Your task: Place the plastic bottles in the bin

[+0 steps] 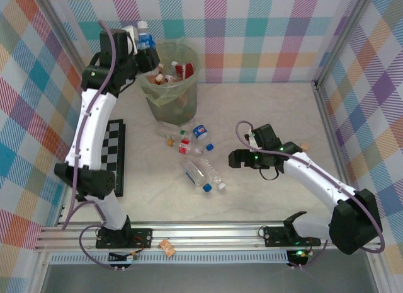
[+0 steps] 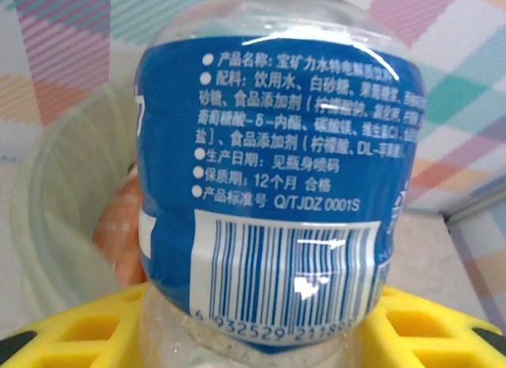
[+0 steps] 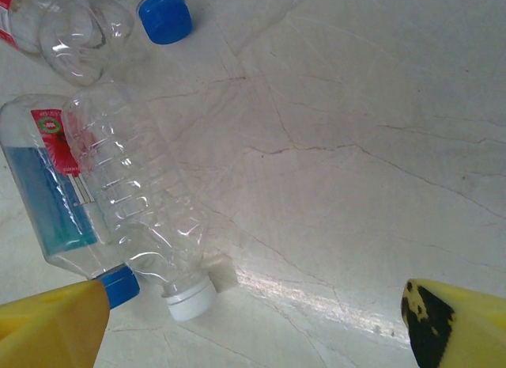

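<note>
Up near the table's [image 1: 271, 116] far-left corner, the left end effector [image 1: 143, 50] clamps one blue-labelled bottle [image 2: 277, 186] at the rim of the single bin [image 1: 165, 99]. The right end effector [image 1: 239, 159] gapes wide over mid-table, near several loose bottles [image 1: 195, 172].

The blue-labelled bottle [image 2: 273, 186] is clear plastic under a glossy printed film, and the ribbed bottle [image 3: 138, 194] is thin, shiny, transparent plastic with a smooth white cap [image 3: 190, 298]. The table [image 3: 356, 107] has a pale, stone-like top with fine veins and a soft sheen, while the yellow fingers [image 3: 47, 328] look like matt plastic. The bin [image 1: 165, 107] is translucent pale-green plastic lined with a thin crinkled bag [image 1: 148, 86], and the rail [image 1: 208, 233] is dull silver metal.
</note>
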`<action>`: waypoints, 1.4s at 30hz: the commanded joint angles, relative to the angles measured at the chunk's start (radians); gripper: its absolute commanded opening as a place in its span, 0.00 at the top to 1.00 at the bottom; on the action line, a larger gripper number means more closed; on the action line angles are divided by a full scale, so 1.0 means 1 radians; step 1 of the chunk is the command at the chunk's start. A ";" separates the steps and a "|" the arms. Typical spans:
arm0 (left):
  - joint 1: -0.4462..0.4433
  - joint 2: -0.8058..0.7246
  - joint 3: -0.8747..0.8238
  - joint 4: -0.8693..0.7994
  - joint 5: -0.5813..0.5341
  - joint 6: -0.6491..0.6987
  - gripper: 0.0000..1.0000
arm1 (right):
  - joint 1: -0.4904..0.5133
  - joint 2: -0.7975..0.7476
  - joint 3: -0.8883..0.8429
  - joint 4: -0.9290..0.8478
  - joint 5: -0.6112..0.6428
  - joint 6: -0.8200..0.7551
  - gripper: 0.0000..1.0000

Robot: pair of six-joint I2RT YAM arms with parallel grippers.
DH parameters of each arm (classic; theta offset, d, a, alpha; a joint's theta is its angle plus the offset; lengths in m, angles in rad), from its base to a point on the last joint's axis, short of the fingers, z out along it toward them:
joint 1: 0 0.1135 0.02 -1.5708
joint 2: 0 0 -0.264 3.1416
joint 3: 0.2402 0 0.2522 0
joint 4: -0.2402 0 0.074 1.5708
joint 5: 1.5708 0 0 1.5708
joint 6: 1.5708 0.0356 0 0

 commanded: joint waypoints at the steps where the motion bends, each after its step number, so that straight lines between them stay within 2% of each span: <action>1: 0.015 0.120 0.139 0.015 0.055 -0.032 0.67 | -0.005 -0.030 -0.014 -0.026 -0.003 0.009 0.05; 5: 0.015 0.246 0.239 0.050 0.098 -0.054 0.68 | -0.005 -0.033 -0.011 -0.032 0.000 0.005 0.05; 10: 0.009 0.334 0.246 0.124 0.140 -0.077 0.70 | -0.005 -0.029 -0.008 -0.029 -0.005 0.003 0.05; 18: -0.018 0.418 0.241 0.139 0.167 -0.039 0.68 | -0.005 -0.022 -0.002 -0.029 -0.008 0.005 0.05; 22: -0.038 0.435 0.234 0.108 0.191 -0.010 0.58 | -0.004 -0.023 -0.004 -0.032 -0.003 0.007 0.05; 30: -0.066 0.405 0.197 0.052 0.181 0.064 0.24 | -0.005 -0.023 -0.007 -0.032 0.001 0.000 0.05; 32: -0.066 0.390 0.182 0.058 0.178 0.066 0.18 | -0.004 -0.022 -0.006 -0.032 0.000 0.001 0.05; 37: -0.066 0.355 0.173 0.064 0.173 0.074 0.13 | -0.006 -0.019 -0.010 -0.025 -0.003 0.004 0.05; 40: -0.066 0.332 0.162 0.071 0.166 0.074 0.13 | -0.005 -0.019 -0.011 -0.025 -0.004 0.005 0.05; 42: -0.067 0.314 0.144 0.084 0.164 0.074 0.17 | -0.005 -0.019 -0.011 -0.027 -0.004 0.004 0.05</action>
